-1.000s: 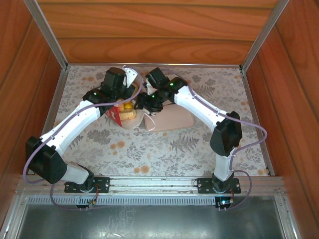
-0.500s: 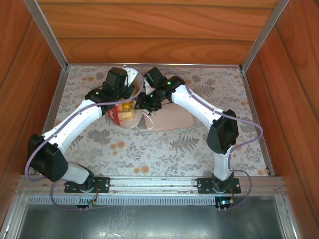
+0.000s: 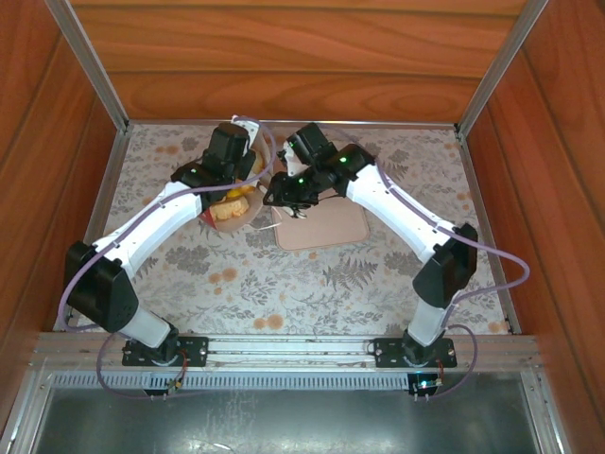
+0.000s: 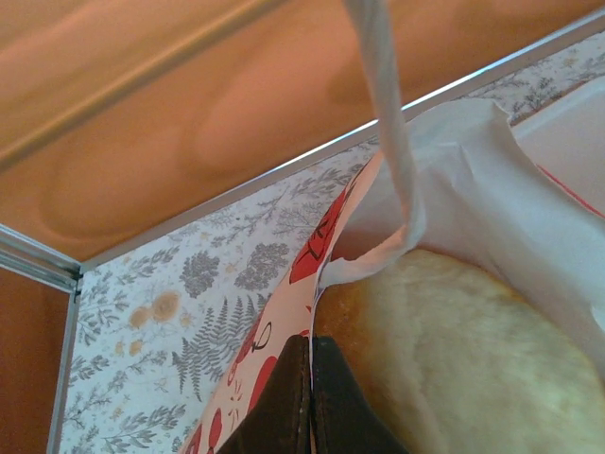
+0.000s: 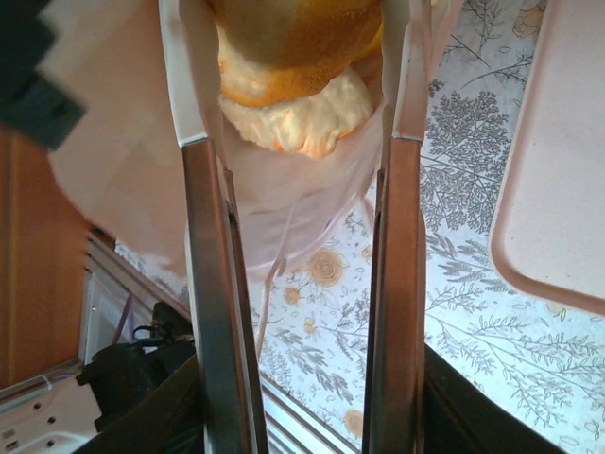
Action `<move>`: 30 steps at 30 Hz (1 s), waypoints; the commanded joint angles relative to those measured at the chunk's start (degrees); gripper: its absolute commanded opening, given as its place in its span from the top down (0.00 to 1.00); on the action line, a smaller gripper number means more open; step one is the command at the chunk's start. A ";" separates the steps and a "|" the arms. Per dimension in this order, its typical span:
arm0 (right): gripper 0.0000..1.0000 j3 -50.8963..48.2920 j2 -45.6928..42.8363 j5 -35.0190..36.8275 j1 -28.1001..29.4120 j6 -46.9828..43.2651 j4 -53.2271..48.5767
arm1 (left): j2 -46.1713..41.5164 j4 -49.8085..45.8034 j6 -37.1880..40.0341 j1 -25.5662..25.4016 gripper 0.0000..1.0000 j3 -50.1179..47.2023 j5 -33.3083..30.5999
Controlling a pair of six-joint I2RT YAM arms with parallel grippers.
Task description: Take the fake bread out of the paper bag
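Evidently the left gripper (image 4: 310, 348), clamped on the white-and-red paper bag's (image 4: 284, 284) rim, has shifted it slightly farther, while the right gripper (image 3: 282, 192) straddles a golden-brown round toy roll (image 5: 293, 57) at its mouth, grip unconfirmed, extraction likely imminent.

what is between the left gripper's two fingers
The rim of the paper bag, pinched by the left gripper in the left wrist view; the fake bread lies just inside.
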 commanded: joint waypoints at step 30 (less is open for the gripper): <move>0.54 -2.86 -23.64 17.26 -4.74 -5.48 -14.42 | -2.17 -0.97 -0.47 1.43 1.00 1.70 -5.23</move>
